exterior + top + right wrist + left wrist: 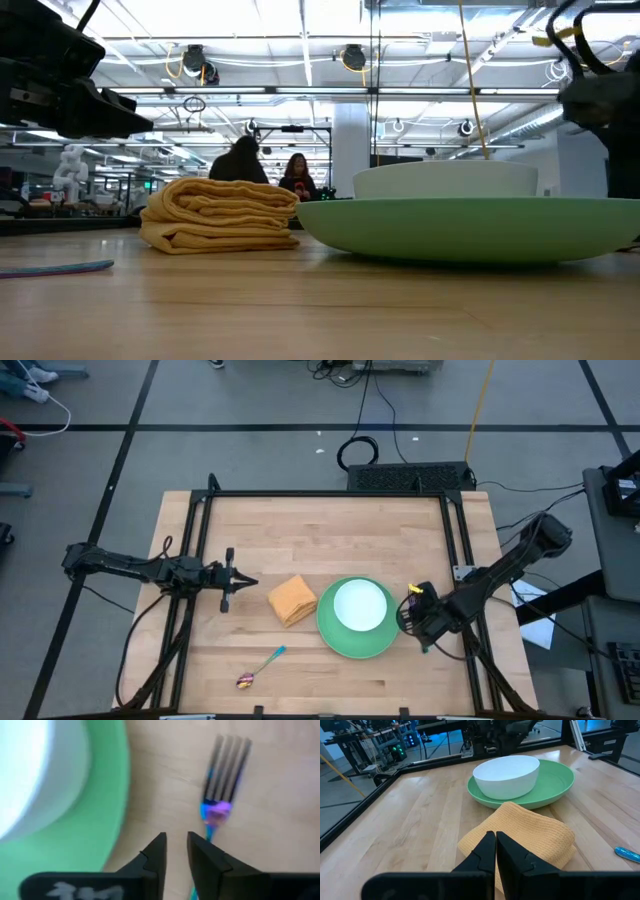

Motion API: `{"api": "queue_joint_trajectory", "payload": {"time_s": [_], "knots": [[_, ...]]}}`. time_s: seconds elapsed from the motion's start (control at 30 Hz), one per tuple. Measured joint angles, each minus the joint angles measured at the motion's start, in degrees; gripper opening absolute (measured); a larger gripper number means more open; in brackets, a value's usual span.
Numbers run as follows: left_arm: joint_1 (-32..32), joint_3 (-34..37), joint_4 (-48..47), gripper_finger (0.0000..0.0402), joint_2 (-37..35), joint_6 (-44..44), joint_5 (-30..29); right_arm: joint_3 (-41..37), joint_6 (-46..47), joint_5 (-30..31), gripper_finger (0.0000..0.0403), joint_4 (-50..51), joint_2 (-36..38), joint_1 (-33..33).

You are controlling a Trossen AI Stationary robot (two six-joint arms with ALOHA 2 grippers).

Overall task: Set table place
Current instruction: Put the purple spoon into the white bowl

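Fork (222, 780) handle is hidden behind the right gripper (176, 851), whose fingers stand slightly apart holding nothing, beside the plate (335, 640). One plate carries one bowl (360, 605); one napkin (292, 600) touches its rim. One spoon (260, 667) lies on the desk (300, 530). Left gripper (495, 850) is closed and empty by the napkin.

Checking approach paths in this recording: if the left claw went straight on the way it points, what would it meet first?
Most likely the folded orange napkin, lying just ahead of the shut left claw. The green plate with the white bowl sits farther along that line. The claw's height above the table is unclear.
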State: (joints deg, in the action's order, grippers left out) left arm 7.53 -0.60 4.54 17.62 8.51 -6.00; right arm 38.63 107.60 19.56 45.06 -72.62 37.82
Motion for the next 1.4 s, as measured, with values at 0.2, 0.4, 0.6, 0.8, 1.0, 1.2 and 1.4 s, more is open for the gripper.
{"api": "queue_joint_trajectory", "payload": {"time_s": [0.2,0.4,0.6,0.8,1.0,1.2,1.4], "knots": [[0.0,0.0,0.0,0.0019,0.0,0.0,0.0,0.0,-8.5,1.6,0.0005,-1.3,2.1,0.0],[0.0,0.0,0.0,0.0019,0.0,0.3,0.0,0.0,-19.7,1.6,0.0003,-1.6,2.3,0.0],[0.0,0.0,0.0,0.0019,0.0,0.3,0.0,0.0,-36.0,2.7,0.0001,-3.3,2.3,0.0],[0.0,0.0,0.0,0.0019,0.0,0.3,0.0,0.1,-56.7,7.4,0.0,-10.7,2.2,-0.2],[0.0,0.0,-0.1,0.0019,0.0,0.3,0.0,0.1,-62.7,8.9,0.0,-11.1,2.2,-0.4],[0.0,0.0,-0.2,0.0019,0.0,0.2,0.0,0.1,-63.9,8.8,0.0,-11.5,2.2,-0.4],[0.0,0.0,-0.2,0.0019,0.0,0.6,-0.1,0.1,-71.2,8.8,0.0,-15.0,4.8,-0.8]]}}
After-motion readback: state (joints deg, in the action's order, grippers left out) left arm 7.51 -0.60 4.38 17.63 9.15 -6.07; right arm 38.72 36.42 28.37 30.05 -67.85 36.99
